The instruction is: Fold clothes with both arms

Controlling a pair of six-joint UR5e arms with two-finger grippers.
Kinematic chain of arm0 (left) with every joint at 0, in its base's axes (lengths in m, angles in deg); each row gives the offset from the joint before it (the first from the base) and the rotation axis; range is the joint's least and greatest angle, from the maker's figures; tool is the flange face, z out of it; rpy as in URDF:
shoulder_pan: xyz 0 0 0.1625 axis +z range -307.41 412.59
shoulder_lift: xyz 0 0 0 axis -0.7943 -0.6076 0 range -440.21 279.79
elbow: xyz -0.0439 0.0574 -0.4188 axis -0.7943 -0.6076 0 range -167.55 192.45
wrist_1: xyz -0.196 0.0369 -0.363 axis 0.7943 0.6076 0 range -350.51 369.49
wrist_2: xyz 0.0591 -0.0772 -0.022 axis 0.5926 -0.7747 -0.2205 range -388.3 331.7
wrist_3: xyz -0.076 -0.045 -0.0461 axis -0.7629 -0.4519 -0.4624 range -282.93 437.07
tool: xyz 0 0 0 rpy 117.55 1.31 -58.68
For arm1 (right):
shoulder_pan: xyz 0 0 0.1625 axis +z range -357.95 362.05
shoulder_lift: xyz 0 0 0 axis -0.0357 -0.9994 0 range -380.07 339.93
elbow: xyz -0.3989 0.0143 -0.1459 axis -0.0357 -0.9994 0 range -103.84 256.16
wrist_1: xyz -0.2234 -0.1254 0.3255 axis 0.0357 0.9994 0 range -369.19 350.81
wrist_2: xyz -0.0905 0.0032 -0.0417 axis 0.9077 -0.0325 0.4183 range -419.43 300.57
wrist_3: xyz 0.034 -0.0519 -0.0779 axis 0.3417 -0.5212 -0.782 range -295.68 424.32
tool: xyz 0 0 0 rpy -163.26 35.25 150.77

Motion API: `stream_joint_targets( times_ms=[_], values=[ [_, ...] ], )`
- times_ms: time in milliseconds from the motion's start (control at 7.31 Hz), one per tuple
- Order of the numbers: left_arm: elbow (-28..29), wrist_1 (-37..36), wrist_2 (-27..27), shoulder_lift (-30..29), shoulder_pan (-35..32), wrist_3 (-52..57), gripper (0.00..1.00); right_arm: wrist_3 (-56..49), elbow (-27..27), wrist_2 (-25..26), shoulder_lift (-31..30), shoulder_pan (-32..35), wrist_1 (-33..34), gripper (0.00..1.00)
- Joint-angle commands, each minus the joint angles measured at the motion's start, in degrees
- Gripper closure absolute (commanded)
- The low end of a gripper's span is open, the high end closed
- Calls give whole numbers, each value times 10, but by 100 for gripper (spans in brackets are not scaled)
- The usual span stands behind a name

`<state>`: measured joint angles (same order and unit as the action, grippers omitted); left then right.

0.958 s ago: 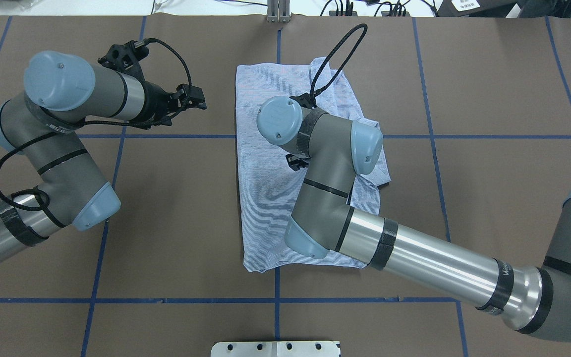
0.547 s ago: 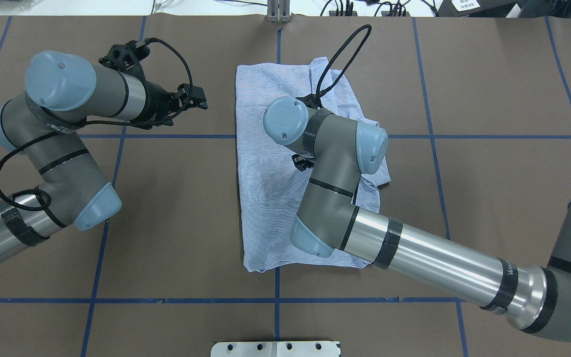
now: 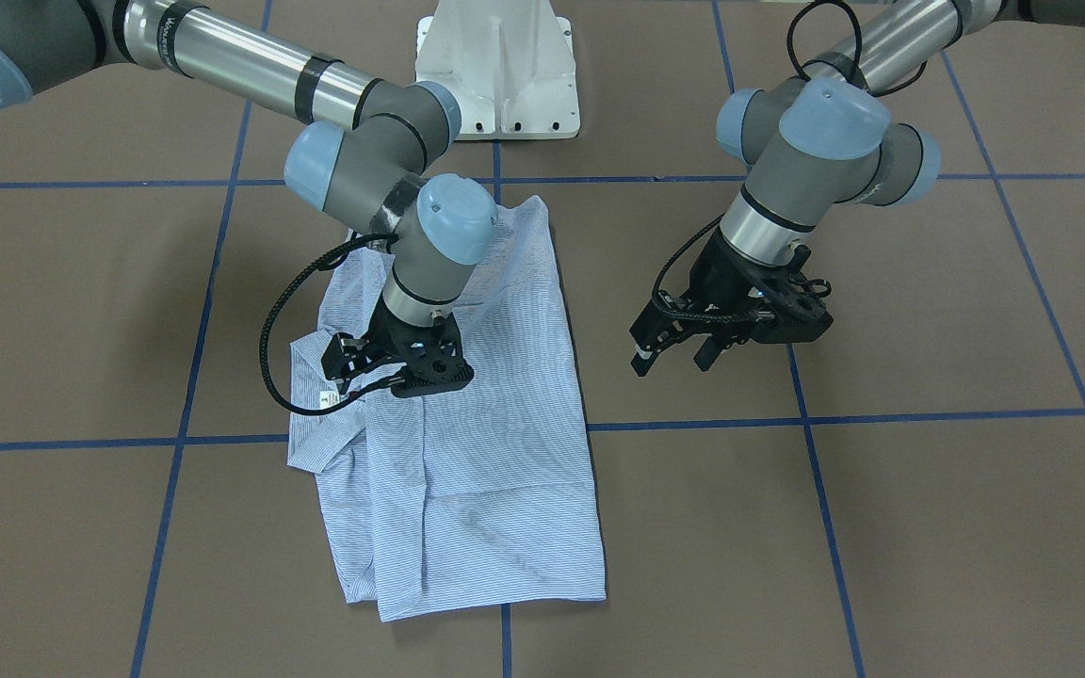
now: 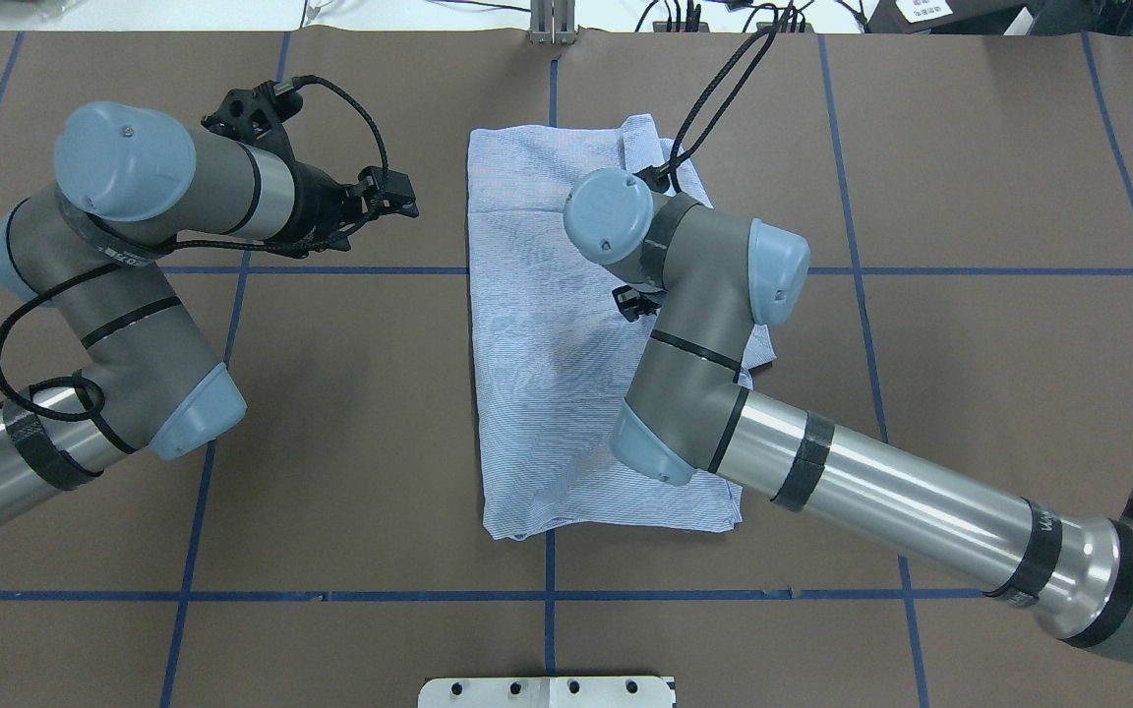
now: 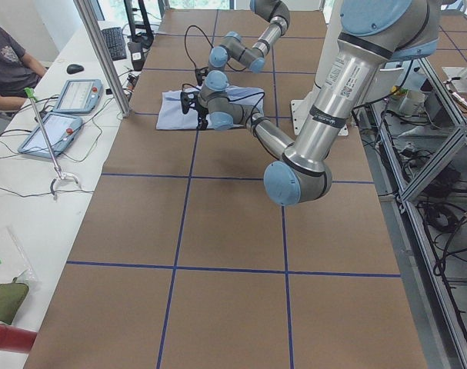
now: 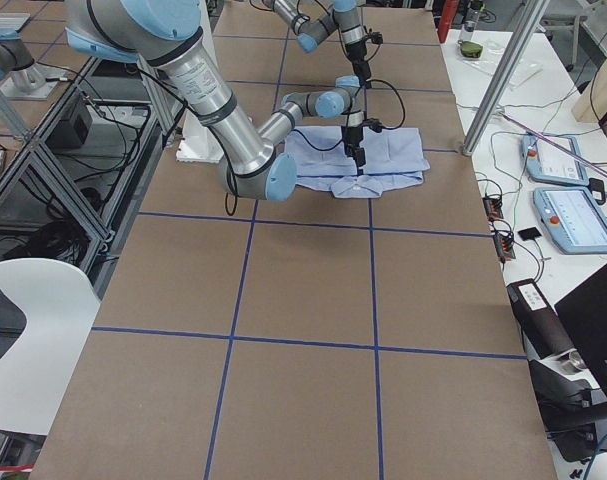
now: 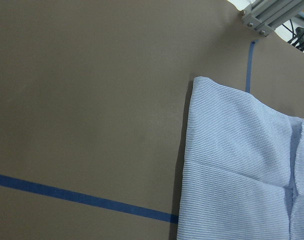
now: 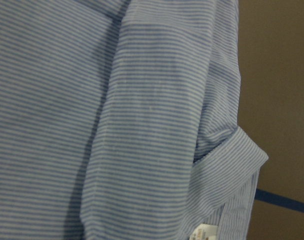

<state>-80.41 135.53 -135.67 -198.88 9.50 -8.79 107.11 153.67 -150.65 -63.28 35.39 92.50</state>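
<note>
Beside the shirt [image 3: 486, 471], left fingers [image 3: 643, 358] gape wide, clear of it.

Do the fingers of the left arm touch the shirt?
No, the left arm's fingers hang over the bare brown table, clearly apart from the shirt.

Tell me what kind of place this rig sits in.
Most likely a robotics lab workcell: a paper-covered table gridded in blue tape, teach pendants on a side bench, and a seated operator nearby.
</note>
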Motion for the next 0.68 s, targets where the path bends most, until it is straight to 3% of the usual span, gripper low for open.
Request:
stream_joint_targets(
  times_ms=[0,411,547],
  values=[
    [-1,0,0,-3,0,-4,1,-24,26,-8,-29,28,-2,0],
    [-7,-2,0,-9,6,-22,1,-99,116,-8,-133,60,-2,0],
    [-9,-3,-1,-10,7,-30,1,-119,131,-9,-142,74,-1,0]
  ],
)
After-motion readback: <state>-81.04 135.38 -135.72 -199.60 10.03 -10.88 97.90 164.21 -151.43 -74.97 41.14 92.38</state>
